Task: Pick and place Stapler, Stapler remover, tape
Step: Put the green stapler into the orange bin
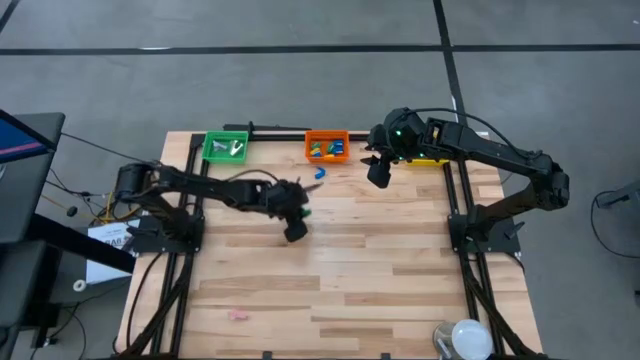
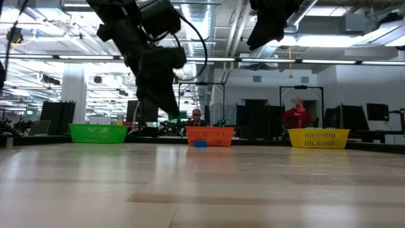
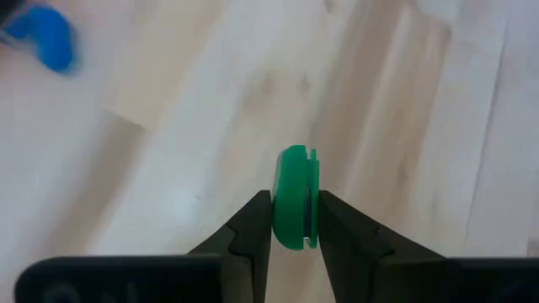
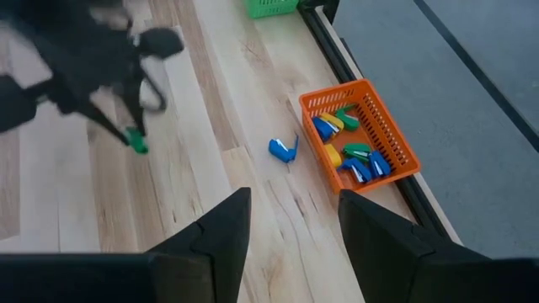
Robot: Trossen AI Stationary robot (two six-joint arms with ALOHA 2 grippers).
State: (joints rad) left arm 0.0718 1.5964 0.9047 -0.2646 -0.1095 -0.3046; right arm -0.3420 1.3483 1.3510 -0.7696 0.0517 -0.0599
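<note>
Jaws of the left gripper (image 3: 295,240) are closed on a small green object (image 3: 295,198), flat and rounded at its end, which stands on edge between the two dark fingers (image 3: 253,236); what kind of item it is I cannot say for sure. From above, this gripper (image 1: 296,228) hangs over the wooden tabletop (image 1: 330,280), nearer to the front edge than the orange bin (image 1: 327,146) and to its left. In the low view the green object shows in part at the tip of the dark arm.

Beyond it, a blue stapler remover (image 4: 285,150) lies on the tabletop just beside the orange bin (image 4: 383,135), not touching it.

Jaws of the right gripper (image 4: 290,240) stand apart and hold nothing. This gripper (image 1: 378,172) hovers just to the right of the orange bin, above the boards.

Inside the orange bin there are several small blue, yellow and green staplers (image 4: 354,156). Left of the orange bin, along the far edge, stands a green bin (image 1: 225,147) with some pale things inside. To the right of the orange bin, a yellow bin (image 2: 319,137) shows in the low view; from above the right arm covers most of it. No tape roll is visible to me in any view.

Behind the tabletop, two persons (image 2: 197,118) are seen far in the room.
</note>
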